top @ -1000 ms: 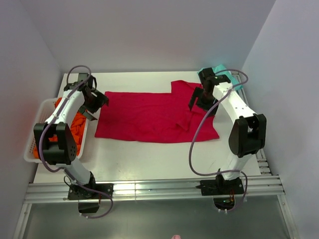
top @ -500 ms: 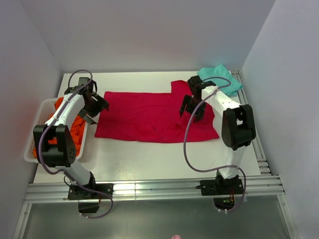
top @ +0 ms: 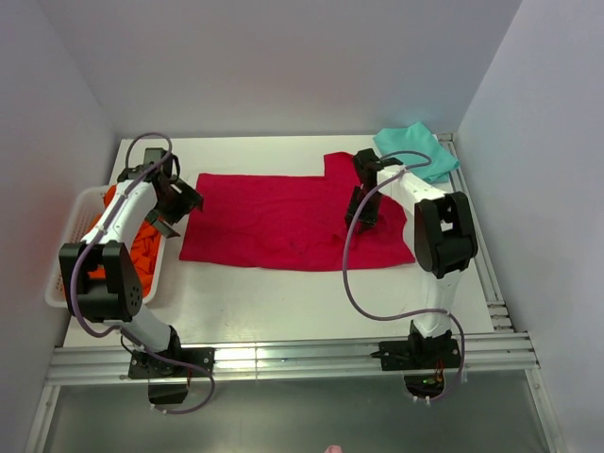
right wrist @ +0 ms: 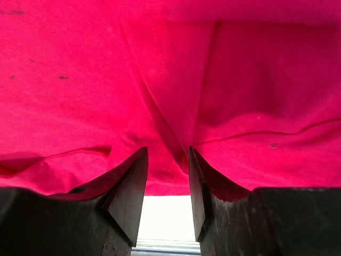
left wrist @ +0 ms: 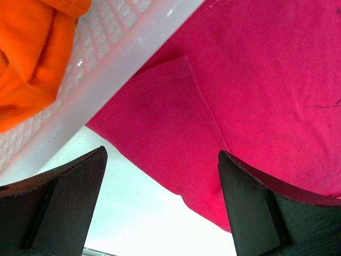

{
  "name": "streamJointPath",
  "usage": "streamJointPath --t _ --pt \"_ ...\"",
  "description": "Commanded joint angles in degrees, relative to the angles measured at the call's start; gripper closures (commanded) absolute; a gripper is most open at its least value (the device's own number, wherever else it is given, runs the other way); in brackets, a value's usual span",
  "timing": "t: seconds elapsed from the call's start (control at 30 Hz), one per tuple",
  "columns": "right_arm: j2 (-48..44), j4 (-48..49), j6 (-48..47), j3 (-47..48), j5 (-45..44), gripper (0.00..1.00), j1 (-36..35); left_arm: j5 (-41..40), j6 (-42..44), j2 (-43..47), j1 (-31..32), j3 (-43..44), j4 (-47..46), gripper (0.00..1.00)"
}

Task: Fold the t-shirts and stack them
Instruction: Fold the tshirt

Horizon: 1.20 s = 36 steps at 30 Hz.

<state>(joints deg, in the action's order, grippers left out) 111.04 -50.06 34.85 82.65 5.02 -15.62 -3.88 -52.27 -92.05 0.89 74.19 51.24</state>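
Crimson cloth fills the middle of the surface (top: 283,302): the red t-shirt (top: 274,222) lies spread out and mostly flat, one sleeve toward the far edge, not yet folded. Teal t-shirt (top: 415,149) is bunched at the far right corner, apart from the work. Orange garments (top: 142,241) are heaped in the white basket (top: 61,283) at left. Right claw (right wrist: 168,152) is down on the shirt's right part, its fingers narrowed to a slim gap with a raised ridge of cloth at the tips, not yet pinched; creases run in toward it. Left claw (left wrist: 161,154) is spread wide, holding nothing, poised over the shirt's left hem just beside the basket wall. Judgement: a fold is likely to start from the right. The pinch may prove shallow, so the ridge could slide out on the lift. Whether it has one layer or two cannot be told; a stray layer would skew the fold. Pulling with the left side unanchored could drag the whole shirt. Left claw descending this near the basket could catch its slats or shove it.
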Motion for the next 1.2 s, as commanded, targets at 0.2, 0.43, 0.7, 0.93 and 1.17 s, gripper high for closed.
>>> streamJointPath --t 0.2,0.43,0.7,0.93,1.17 --pt "0.31 0.85 0.04 -0.65 -2.47 0.7 -0.47 0.28 2.61 2.14 -2.82 -0.72 -1.32 0.08" --pt "1.19 1.37 0.92 -0.74 -1.85 0.74 -0.38 0.19 3.67 1.79 -3.96 -0.63 -1.23 0.08" --pt "2.6 1.37 0.83 0.49 -1.68 1.0 -0.38 0.54 4.81 1.17 -5.54 -0.28 -1.41 0.08" --pt "5.58 -0.82 1.97 9.6 0.42 1.0 -0.38 1.07 5.16 -0.14 -6.25 0.69 -1.67 0.09" --pt "13.13 -5.92 3.38 26.67 3.68 1.0 -0.38 1.33 5.51 -1.55 -6.25 2.18 -1.5 0.09"
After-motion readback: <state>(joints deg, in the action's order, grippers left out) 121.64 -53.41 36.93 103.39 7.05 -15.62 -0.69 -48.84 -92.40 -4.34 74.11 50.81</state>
